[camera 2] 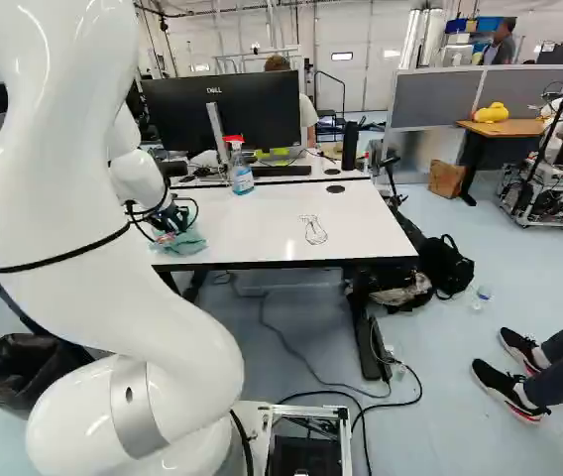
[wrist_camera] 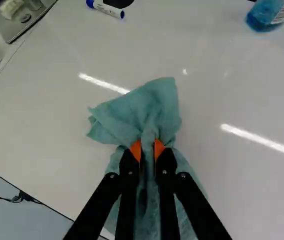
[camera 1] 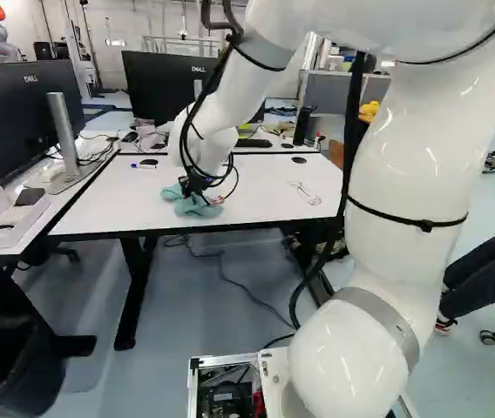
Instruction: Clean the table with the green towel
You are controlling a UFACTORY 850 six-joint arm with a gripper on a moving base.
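My gripper (camera 1: 197, 185) is low over the white table (camera 1: 256, 187), near its front edge, in the left base view. The green towel (camera 1: 197, 206) lies bunched on the tabletop beneath it. In the wrist view my gripper (wrist_camera: 148, 150) is shut on the towel (wrist_camera: 147, 112), its orange pads pinching a fold from two sides. Part of the cloth fans out ahead of the fingers and the rest spreads under them.
A spray bottle (camera 2: 240, 167) stands toward the table's back. A blue-capped marker (wrist_camera: 106, 9) and a loose cable (camera 2: 313, 230) lie on it. Monitors (camera 1: 162, 87) stand behind and left. Another robot (camera 2: 559, 159) is far right.
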